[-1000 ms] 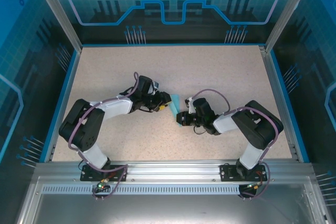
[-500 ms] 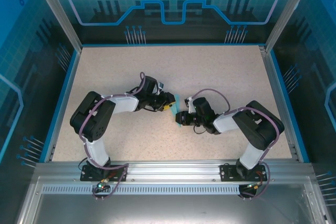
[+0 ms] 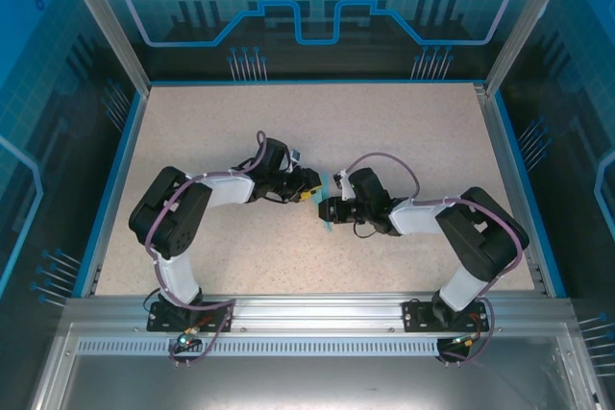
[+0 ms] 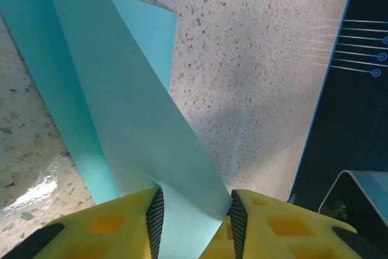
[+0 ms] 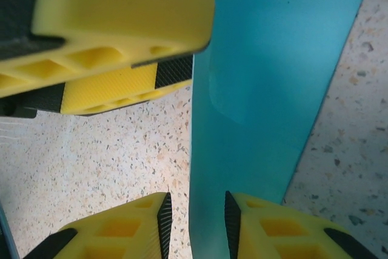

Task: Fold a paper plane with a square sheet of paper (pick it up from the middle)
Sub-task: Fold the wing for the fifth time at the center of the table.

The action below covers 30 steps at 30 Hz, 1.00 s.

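Near edge, 6 o'clock: a metal rail (image 3: 317, 312) carries both arm bases. The left arm (image 3: 168, 228) is mounted at about 7 o'clock of the table (image 3: 404, 132), the right arm (image 3: 471, 237) at about 5 o'clock. Both arms lie low and bend inward, meeting close to the table's centre.

Left pincer (image 4: 194, 207): it reaches in toward 3 o'clock. In its wrist view the cyan paper (image 4: 139, 144) comes up between its yellow fingers (image 4: 109, 225) as a long folded band. The band fills the gap from one black pad to the other and touches both. I cannot tell whether the pads are pressing it or merely flanking it. Beyond the fingers the band climbs toward 11 o'clock of that view, with a shorter flap behind it.

Right pincer (image 5: 195, 210): it reaches in toward 9 o'clock, just beside the left one. Its jaws stand parted but are closing. The paper band runs through the gap against the finger on the view's right, and a strip of table shows between the band's edge and the pad (image 5: 164, 219) on the view's left. The left pincer's yellow fingers sit just beyond, at 10 o'clock in this view, beside the band.

From above, the paper shows as small cyan slivers where the pincers meet, on their 12 and 6 o'clock sides.

Far side, 12 o'clock: the speckled table runs to a blue printed back panel (image 3: 317, 7).
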{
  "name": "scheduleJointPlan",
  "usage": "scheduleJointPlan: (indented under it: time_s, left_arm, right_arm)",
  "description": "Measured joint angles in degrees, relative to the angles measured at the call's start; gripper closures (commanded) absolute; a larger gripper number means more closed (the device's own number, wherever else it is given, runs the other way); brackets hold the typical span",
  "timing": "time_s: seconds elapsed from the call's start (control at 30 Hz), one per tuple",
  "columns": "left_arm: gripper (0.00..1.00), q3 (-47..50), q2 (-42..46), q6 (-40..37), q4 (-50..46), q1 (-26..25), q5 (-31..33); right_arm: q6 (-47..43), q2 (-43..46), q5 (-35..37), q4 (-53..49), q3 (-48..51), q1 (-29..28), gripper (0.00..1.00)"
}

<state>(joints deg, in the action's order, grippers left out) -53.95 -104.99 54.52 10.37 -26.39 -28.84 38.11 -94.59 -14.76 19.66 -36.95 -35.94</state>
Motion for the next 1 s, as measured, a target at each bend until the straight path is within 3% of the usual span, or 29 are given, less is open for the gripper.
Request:
scheduleJointPlan:
  time_s: [0.57, 1.0]
  left_arm:
    - [0.64, 0.0, -0.02, 0.0, -0.17, -0.02, -0.04]
    - [0.55, 0.0, 1.73, -0.22, -2.54, -0.02, 0.04]
  right_arm:
    - [0.02, -1.81, 0.76, -0.98, -1.22, 0.0, 0.89]
    - [4.94, -6.67, -0.98, 4.2, -0.87, 0.07, 0.91]
